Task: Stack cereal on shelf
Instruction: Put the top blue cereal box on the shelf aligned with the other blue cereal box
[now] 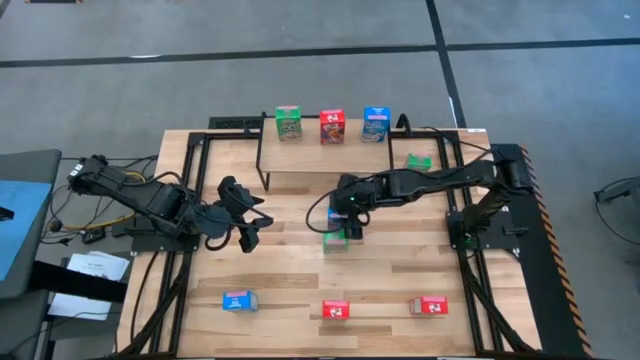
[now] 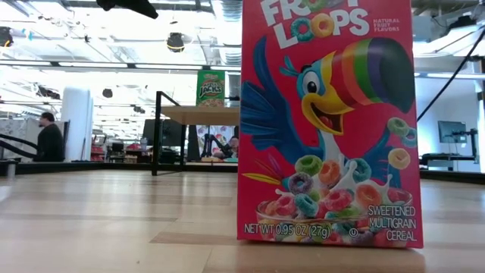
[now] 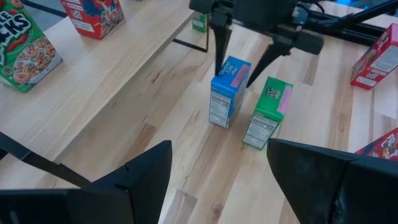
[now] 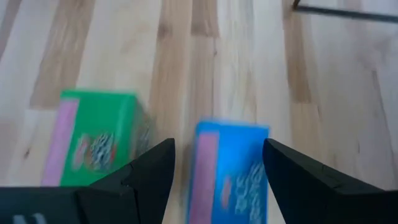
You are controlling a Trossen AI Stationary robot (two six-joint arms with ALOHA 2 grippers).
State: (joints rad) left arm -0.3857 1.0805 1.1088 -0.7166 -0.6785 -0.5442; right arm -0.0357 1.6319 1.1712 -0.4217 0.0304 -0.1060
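The light-wood shelf [image 1: 322,152] stands at the table's far side. An upright green box [image 1: 288,123], a red box [image 1: 332,126] and a blue box [image 1: 376,124] stand on it. A blue box [image 3: 227,93] and a green box [image 3: 267,112] stand upright side by side on the table in front of the shelf. My right gripper [image 1: 345,226] points down over the blue box and is open. Its fingers [image 3: 217,46] stand on either side of the box's top [image 4: 230,168], with no plain touch. My left gripper [image 1: 250,228] is open and empty, to the left of these boxes.
A blue box [image 1: 238,300] and two red boxes [image 1: 336,310] [image 1: 430,306] stand along the table's near edge. One red box fills the low view [image 2: 326,121]. A green box [image 1: 420,160] stands at the far right beside the shelf. A person [image 2: 49,140] stands in the room beyond.
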